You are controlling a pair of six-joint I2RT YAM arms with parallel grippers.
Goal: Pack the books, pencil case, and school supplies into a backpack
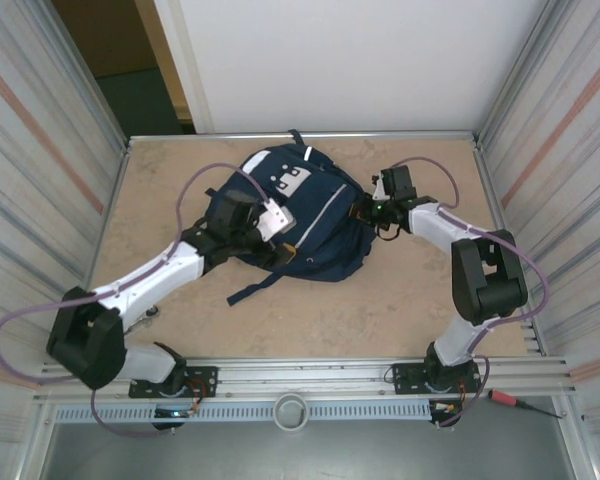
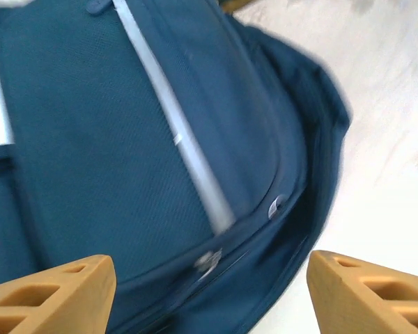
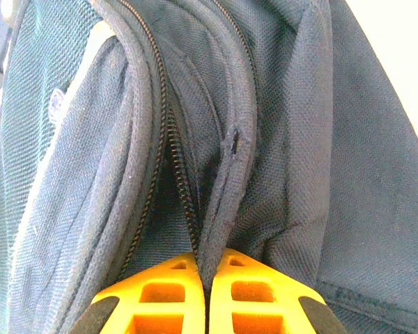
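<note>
Right claw (image 3: pixel 207 268) is pinched shut on a fold beside the zipper (image 3: pixel 173 149) of the backpack (image 1: pixel 320 250), which lies centrally on the tabletop (image 1: pixel 380 310). Left claw (image 2: pixel 209 292) hovers open above it; better to pull along the zipper, not upward.

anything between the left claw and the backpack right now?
Nothing visible. The left claw hangs open right over the backpack, with bare navy fabric and a pale stripe between its fingers. The right claw is shut on the backpack's fabric beside a zipper.

backpack (image 1: pixel 315 225) mid-table, table (image 1: pixel 370 315) in front — free
</note>
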